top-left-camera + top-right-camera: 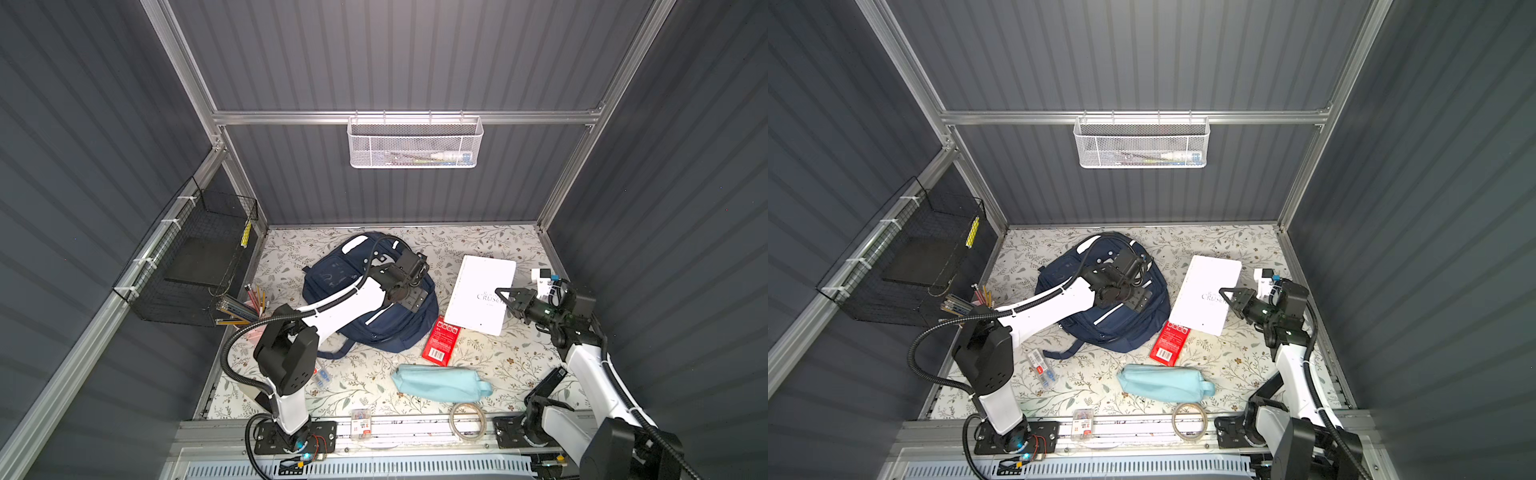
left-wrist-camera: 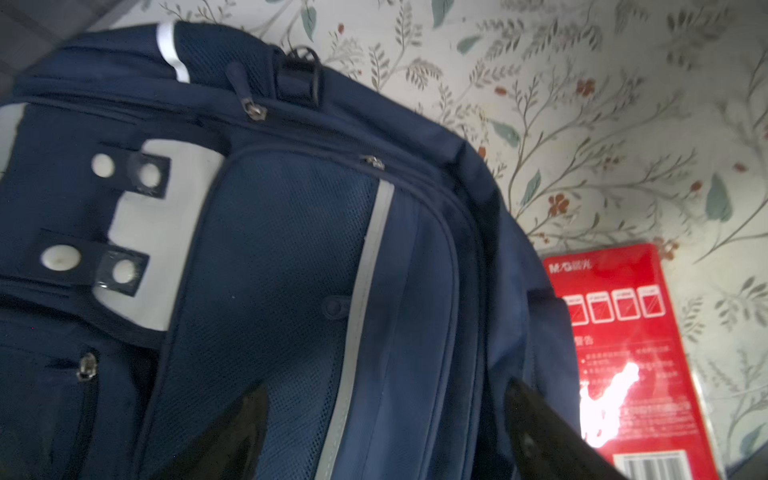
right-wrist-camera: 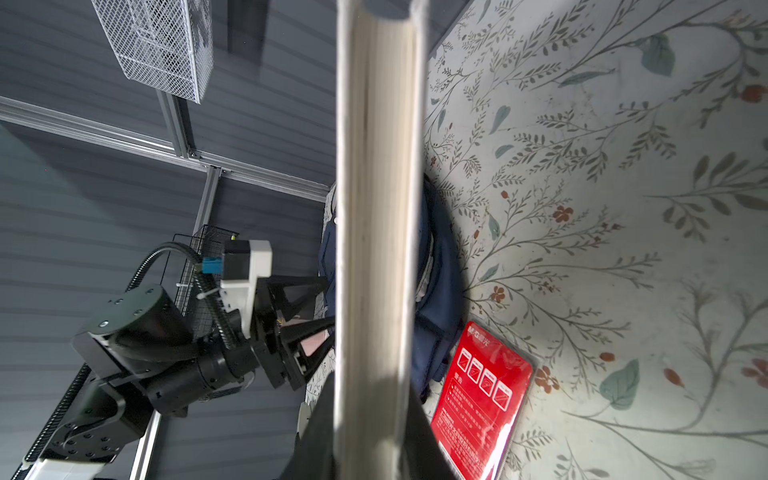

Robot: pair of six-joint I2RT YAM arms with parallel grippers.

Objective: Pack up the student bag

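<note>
- Plainly, the left hand (image 2: 386, 390) is released: its two black fingers (image 2: 245, 424) stand wide apart and point down at the student bag (image 1: 328, 286), over the mesh front pocket and its grey stripe. Whether they touch the fabric I cannot tell.
- The right hand (image 1: 505, 298) is clenched on a white book (image 1: 478, 286), pinching the edge nearest its arm. In the right wrist view the page edges run straight out from between the fingers.
- The student bag lies flat at the back middle of the desk (image 1: 519, 365), with its pockets and white button patch facing up.
- Its long axis runs from the back wall toward the front, with the near end swung slightly right. A strap loop trails off that end toward the left arm's base.
- A red packet (image 1: 440, 340) lies just beside the bag's near right side, and the book's corner overlaps its far end.
- A light-blue pouch (image 1: 440, 382) lies nearer the front, apart from the bag.
</note>
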